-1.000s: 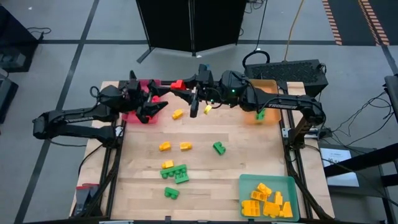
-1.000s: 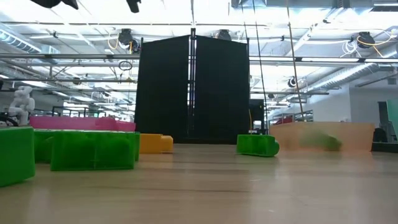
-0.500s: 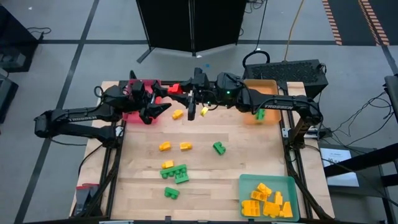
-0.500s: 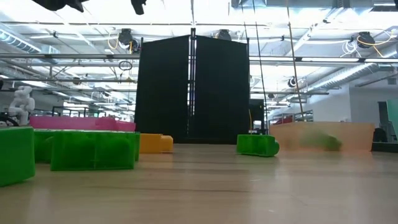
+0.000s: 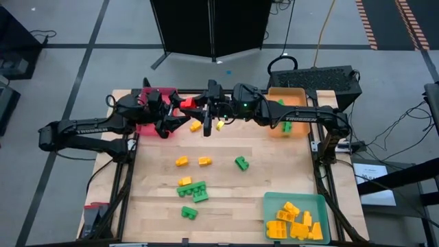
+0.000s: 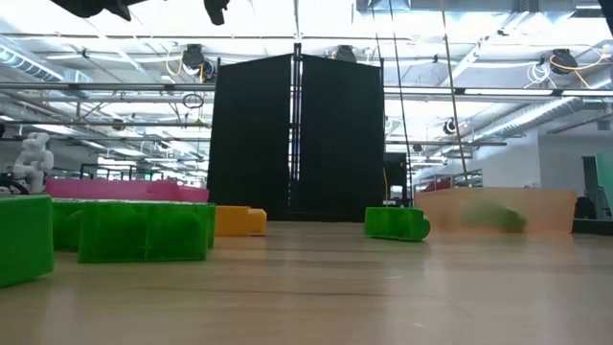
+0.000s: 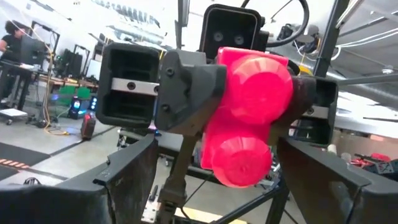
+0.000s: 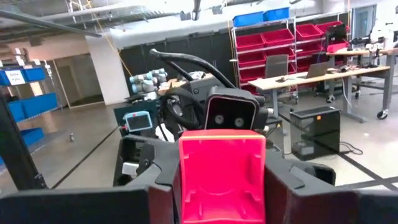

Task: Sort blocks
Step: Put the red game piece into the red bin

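Note:
A red block (image 5: 193,103) is in the air over the table's far left part, between my two grippers, which face each other. My right gripper (image 5: 199,105) is shut on it; its own wrist view shows the block's hollow underside (image 8: 221,168). My left gripper (image 5: 177,114) is open. Its fingers stand on either side of the block's studded face (image 7: 249,118) without touching it. Loose yellow blocks (image 5: 181,161) and green blocks (image 5: 193,191) lie flat on the table. My right gripper pinches the red block by two opposite side walls (image 7: 214,93), one finger (image 7: 186,87) on each side. It comes level from the table's right. The block is lifted clear, its studs turned toward my left gripper.
A red tray (image 5: 162,92) lies under the left arm at the far left. An orange tray (image 5: 291,96) at the far right has green blocks in it. A teal tray (image 5: 274,202) at the near right holds several yellow blocks. Bare wood shows on the right side.
My right gripper has carried the red block toward the table's left and a little toward the near edge, closing on my left gripper. It stays shut on the block.

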Controlling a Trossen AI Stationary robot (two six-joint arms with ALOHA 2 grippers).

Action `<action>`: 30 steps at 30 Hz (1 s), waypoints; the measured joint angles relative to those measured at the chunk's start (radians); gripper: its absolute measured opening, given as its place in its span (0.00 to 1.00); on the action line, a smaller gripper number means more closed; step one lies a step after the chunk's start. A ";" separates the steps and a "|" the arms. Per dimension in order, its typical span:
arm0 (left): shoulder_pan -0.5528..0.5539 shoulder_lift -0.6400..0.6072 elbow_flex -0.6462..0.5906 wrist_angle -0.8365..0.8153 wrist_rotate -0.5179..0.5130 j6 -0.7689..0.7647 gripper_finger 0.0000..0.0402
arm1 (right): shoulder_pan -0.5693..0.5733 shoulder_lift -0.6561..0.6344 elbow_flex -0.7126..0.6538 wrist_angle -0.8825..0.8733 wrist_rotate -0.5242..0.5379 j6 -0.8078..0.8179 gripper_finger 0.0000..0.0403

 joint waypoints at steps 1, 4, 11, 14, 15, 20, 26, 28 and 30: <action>0.000 0.000 0.000 0.000 0.000 0.000 0.82 | 0.000 0.000 0.000 0.001 -0.001 0.000 0.29; 0.000 0.001 0.000 0.000 0.000 0.000 0.82 | 0.000 0.001 0.000 0.000 -0.003 0.000 0.29; 0.000 0.019 0.000 -0.002 0.006 -0.001 0.72 | 0.000 0.001 0.000 0.000 -0.003 0.013 0.29; 0.000 0.024 0.000 0.005 0.008 -0.002 0.64 | 0.000 0.001 0.000 -0.003 -0.002 0.021 0.29; 0.000 0.024 0.000 0.006 0.008 -0.001 0.61 | 0.000 0.001 0.000 -0.007 -0.002 0.026 0.29; -0.001 0.024 0.000 0.023 0.007 0.000 0.50 | 0.000 0.001 0.000 -0.013 -0.002 0.031 0.29; -0.001 0.024 0.000 0.034 0.010 0.003 0.37 | -0.001 0.001 0.000 -0.014 -0.015 0.048 0.29; 0.000 0.024 0.000 0.033 0.020 0.004 0.34 | 0.000 0.001 0.000 -0.014 -0.020 0.048 0.29; 0.000 0.024 0.000 0.032 0.024 0.004 0.33 | 0.000 0.001 0.000 -0.014 -0.021 0.049 0.29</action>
